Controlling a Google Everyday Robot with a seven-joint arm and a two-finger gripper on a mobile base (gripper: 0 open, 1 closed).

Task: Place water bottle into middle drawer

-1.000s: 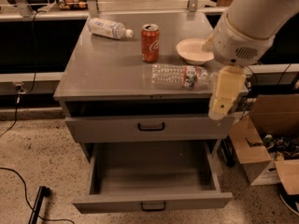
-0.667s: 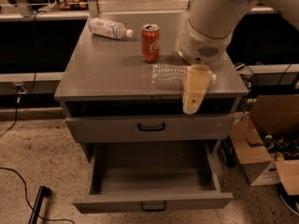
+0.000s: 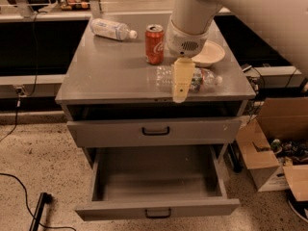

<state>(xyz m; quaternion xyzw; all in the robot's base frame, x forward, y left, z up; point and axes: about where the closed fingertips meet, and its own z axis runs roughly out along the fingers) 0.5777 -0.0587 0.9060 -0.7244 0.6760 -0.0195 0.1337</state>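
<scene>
Camera view, read from left to right. A black cable (image 3: 12,176) trails over the speckled floor at far left, beside the grey cabinet (image 3: 110,73). On the cabinet top, towards its far left corner, a bottle with a white wrap label (image 3: 111,29) lies on its side, its cap pointing right. A red soda can (image 3: 154,44) stands upright near the middle of the top, well apart from that bottle. Just right of the can, my arm (image 3: 192,18) comes down from the upper right, and my gripper (image 3: 179,94) hangs from it, cream-coloured and pointing downward, its tip over the front edge of the cabinet top. Whether my gripper is apart or together I cannot tell from this angle. The water bottle (image 3: 204,79) lies on its side on the cabinet top near the front edge, directly behind my gripper, which hides its middle; its clear body shows to the left of my gripper, and its green-and-red label band and white cap show to the right. A pale plate (image 3: 211,54) rests behind the water bottle, partly hidden by my arm. Below the top, the upper drawer (image 3: 120,131) is almost shut. Beneath it, the middle drawer (image 3: 192,208) stands pulled out, with nothing visible inside. On the floor at far right sits an open cardboard box (image 3: 262,160).
</scene>
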